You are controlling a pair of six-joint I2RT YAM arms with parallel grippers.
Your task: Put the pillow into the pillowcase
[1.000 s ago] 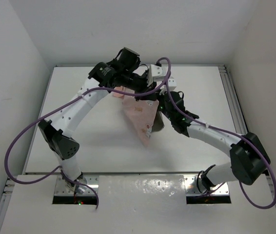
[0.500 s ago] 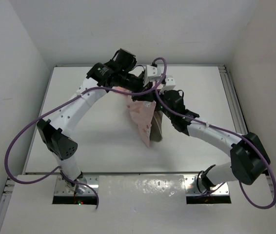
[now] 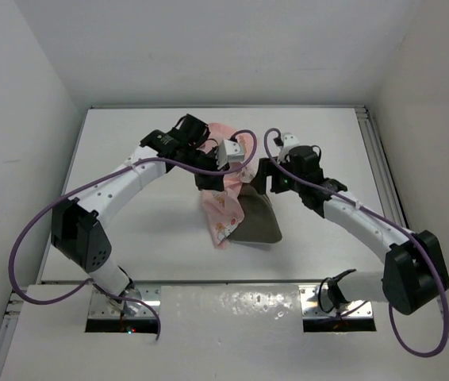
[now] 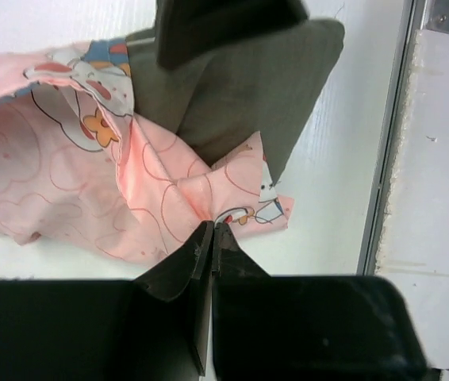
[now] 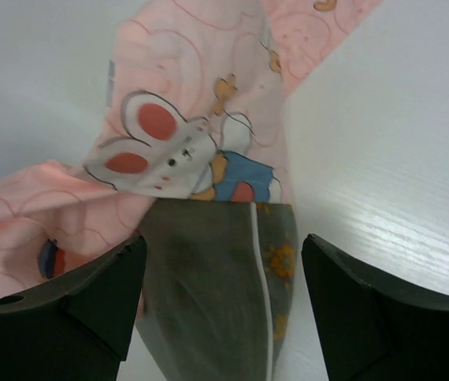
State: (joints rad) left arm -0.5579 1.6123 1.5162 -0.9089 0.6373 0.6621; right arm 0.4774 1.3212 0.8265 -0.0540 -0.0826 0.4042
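White table (image 3: 129, 214), plain white walls (image 3: 209, 48)

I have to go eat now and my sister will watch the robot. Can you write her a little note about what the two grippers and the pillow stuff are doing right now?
Left gripper: shut, pinching a fold of the pillowcase.
Right gripper: open, jaws either side of one end of the pillow.
Where: the pillowcase hangs from the left gripper above the table, with the pink cloth lapping over one end of the pillow.
Done: the cloth is gripped and the pillow lies against it.
Left: most of the pillow is outside the pillowcase and needs pushing all the way in.
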